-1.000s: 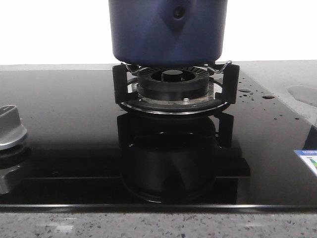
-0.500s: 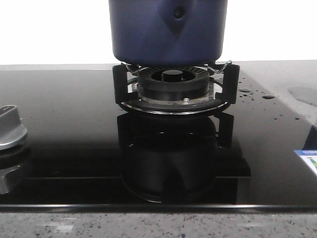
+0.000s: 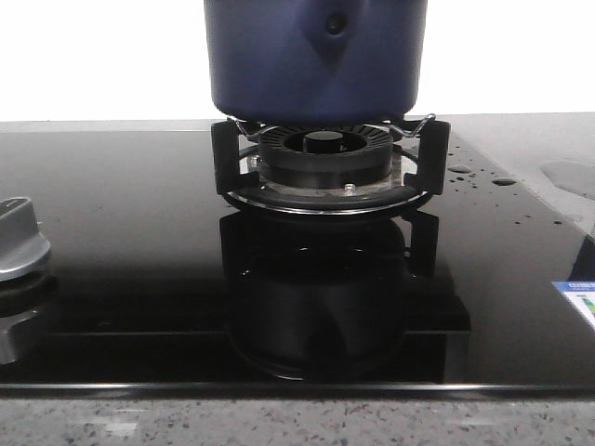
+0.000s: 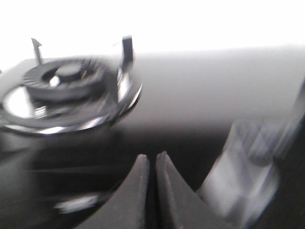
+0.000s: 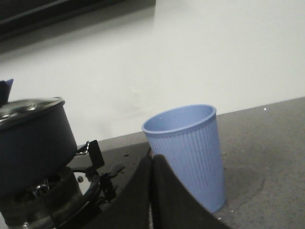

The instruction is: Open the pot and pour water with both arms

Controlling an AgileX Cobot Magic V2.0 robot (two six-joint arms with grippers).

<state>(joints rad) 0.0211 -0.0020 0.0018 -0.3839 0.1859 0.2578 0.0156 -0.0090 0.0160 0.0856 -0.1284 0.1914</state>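
Note:
The dark navy-blue pot (image 3: 316, 56) stands on the black burner ring (image 3: 325, 158) at the middle back of the glass hob; its top is cut off in the front view. In the right wrist view the pot (image 5: 33, 148) has a shiny lid (image 5: 28, 107) on it. A light blue ribbed cup (image 5: 188, 152) stands on the grey counter right of the hob. My right gripper (image 5: 151, 157) is shut and empty, close in front of the cup. My left gripper (image 4: 152, 156) is shut and empty over the dark hob; its view is blurred. Neither gripper shows in the front view.
A silver knob (image 3: 19, 242) sits at the front view's left edge. Water drops (image 3: 483, 177) lie right of the burner, and a sticker (image 3: 576, 302) is at the right edge. The left wrist view shows a bare chrome-ringed burner (image 4: 62, 95) and a blurred grey shape (image 4: 248, 162).

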